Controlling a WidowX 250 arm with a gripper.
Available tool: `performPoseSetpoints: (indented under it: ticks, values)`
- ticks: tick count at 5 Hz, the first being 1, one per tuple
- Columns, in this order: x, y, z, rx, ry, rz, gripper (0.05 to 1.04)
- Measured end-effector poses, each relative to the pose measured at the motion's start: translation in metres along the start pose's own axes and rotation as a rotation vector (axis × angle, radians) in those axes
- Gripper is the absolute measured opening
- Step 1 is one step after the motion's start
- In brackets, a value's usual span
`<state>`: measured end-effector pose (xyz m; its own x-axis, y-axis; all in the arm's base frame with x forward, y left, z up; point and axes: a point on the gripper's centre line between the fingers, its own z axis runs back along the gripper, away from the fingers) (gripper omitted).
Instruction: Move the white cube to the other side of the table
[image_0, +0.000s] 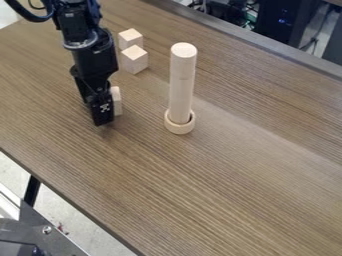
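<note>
The desk (234, 190) is the biggest thing here, brown with a wood grain, running past the edges of the view. Beyond its far edge, toward 1 o'clock, stands dark equipment (270, 22) with cables. A metal frame (41, 227) sits in the corner between 7 and 8 o'clock. The black arm (80, 35) comes in at 11 o'clock and slants down to its tool (102, 122), which hangs low at 9 o'clock. I can't tell whether the tool is apart, together or clamped on something.

A tall pale wooden cylinder (182, 80) is upright at 12 o'clock, close to the middle, with a pale ring (179, 128) around its foot. Three smaller pale pieces follow, much alike in size as far as they show, and I can't tell which is the white cube. The nearer cube (135, 60) and the farther cube (130, 38) lie between 11 and 12 o'clock, one behind the other. The partly hidden block (117, 101) shows as a narrow upright strip, just off the tool's tip toward 1 o'clock; whether they touch is unclear.
</note>
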<state>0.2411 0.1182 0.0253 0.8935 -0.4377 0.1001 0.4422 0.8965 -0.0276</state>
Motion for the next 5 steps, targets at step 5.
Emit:
performPoseSetpoints:
  ticks: [5]
  values:
    - [0.016, 0.021, 0.024, 0.013, -0.183, 0.115, 0.581]
